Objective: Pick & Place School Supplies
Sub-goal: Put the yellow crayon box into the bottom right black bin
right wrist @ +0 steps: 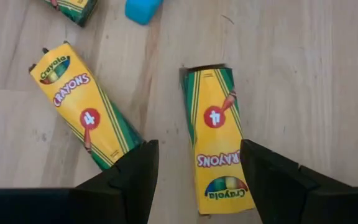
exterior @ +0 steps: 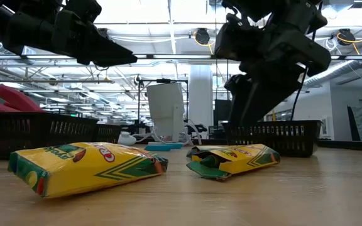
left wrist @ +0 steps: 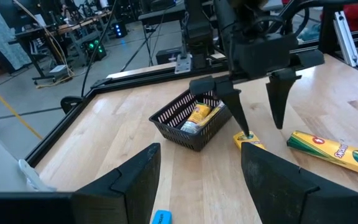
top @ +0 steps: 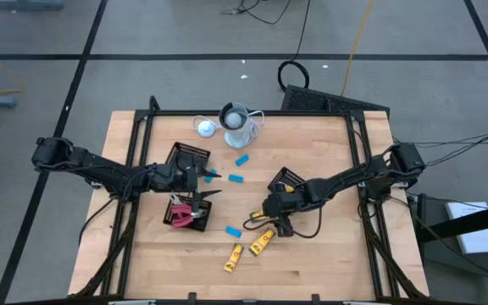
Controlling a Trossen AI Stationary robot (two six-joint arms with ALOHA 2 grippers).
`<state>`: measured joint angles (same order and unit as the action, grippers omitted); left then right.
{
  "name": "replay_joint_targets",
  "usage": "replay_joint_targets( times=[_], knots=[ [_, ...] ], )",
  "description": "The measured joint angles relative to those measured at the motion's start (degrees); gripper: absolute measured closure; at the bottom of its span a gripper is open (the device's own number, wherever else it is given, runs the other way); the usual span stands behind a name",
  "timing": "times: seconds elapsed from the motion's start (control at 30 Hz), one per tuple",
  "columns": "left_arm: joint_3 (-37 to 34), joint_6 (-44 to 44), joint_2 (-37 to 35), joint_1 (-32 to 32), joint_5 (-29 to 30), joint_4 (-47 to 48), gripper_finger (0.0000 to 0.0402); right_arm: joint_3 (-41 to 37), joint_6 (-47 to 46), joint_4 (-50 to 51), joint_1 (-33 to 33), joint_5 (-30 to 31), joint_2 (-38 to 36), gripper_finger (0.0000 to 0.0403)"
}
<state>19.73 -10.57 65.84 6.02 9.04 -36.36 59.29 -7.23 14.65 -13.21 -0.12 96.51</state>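
Observation:
The school supplies lie loose on the wooden table. Yellow crayon boxes sit near the front, with light-blue blocks scattered mid-table. My right gripper hovers open just above a crayon box, which lies between its fingers; a second box lies beside it. My left gripper stands open and holds nothing, between two black mesh baskets. One of these baskets holds red-handled tools. A third basket holds a crayon box.
A white-grey cup with a cable stands at the back of the table. One of the mesh baskets sits behind my left gripper, and one behind my right gripper. A blue block lies under the left wrist.

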Motion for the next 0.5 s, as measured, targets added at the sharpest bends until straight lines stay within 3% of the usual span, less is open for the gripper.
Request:
replay_joint_targets(
  times=[0.17,0.5],
  knots=[
    [0.0,0.0,0.0,0.0,0.0,-0.2,0.0174,0.0,0.6,-0.9,0.0,0.0,0.1,0.0186],
    [0.0,0.1,0.0,0.0,0.0,-0.6,0.0174,3.4,3.9,-2.0,0.3,0.0,7.8,0.0186]
  ],
)
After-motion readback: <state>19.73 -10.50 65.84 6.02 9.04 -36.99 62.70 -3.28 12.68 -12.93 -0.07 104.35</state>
